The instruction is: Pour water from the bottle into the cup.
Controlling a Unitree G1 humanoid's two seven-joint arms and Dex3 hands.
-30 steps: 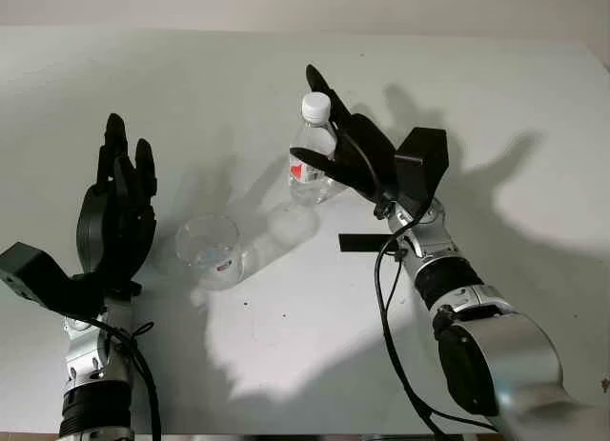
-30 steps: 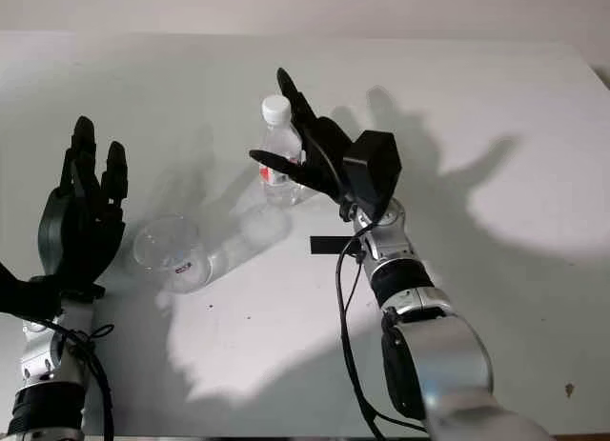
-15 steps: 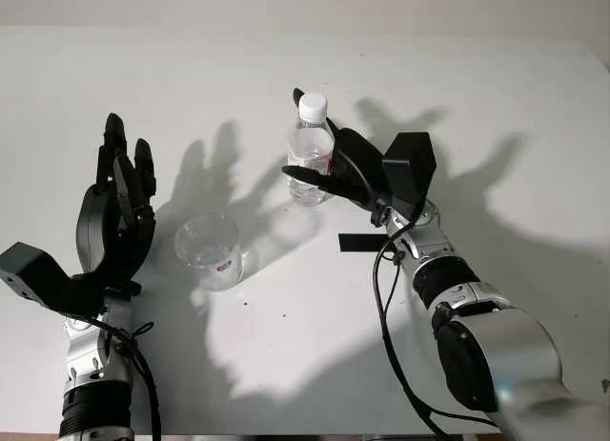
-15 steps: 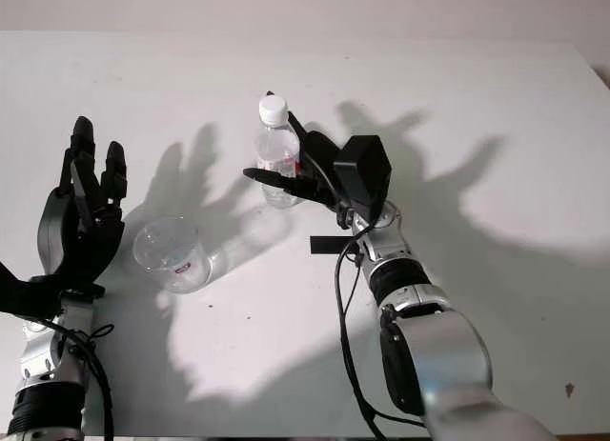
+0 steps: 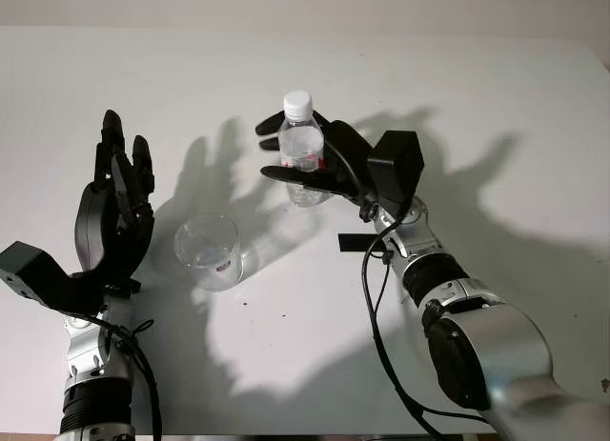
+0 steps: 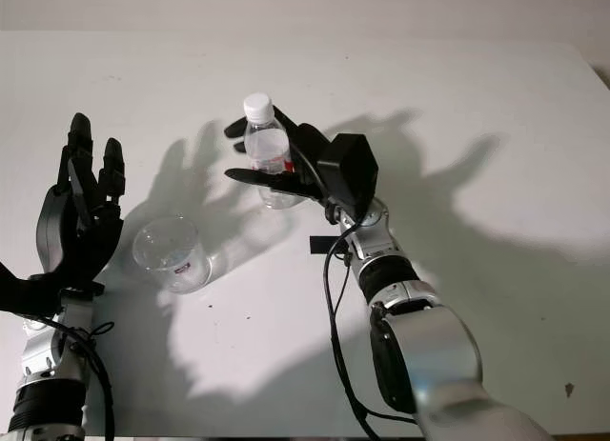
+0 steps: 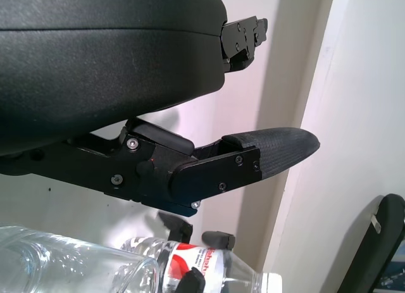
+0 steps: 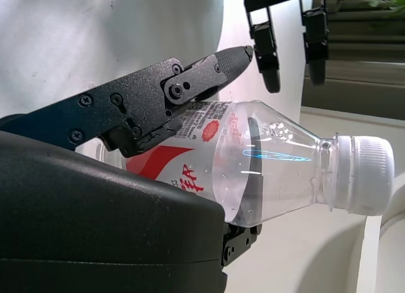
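So far, right hand [image 5: 315,160] grips the capped water bottle [image 5: 302,150] upright. Left hand [image 5: 114,212] is open beside the clear cup [image 5: 208,250]. Uncapping and pouring remain.

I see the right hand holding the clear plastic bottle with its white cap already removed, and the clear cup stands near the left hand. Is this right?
Not quite: the white cap is on the clear plastic bottle, as the right wrist view shows. The rest holds: the right hand grips the bottle, and the clear cup stands near the open left hand.
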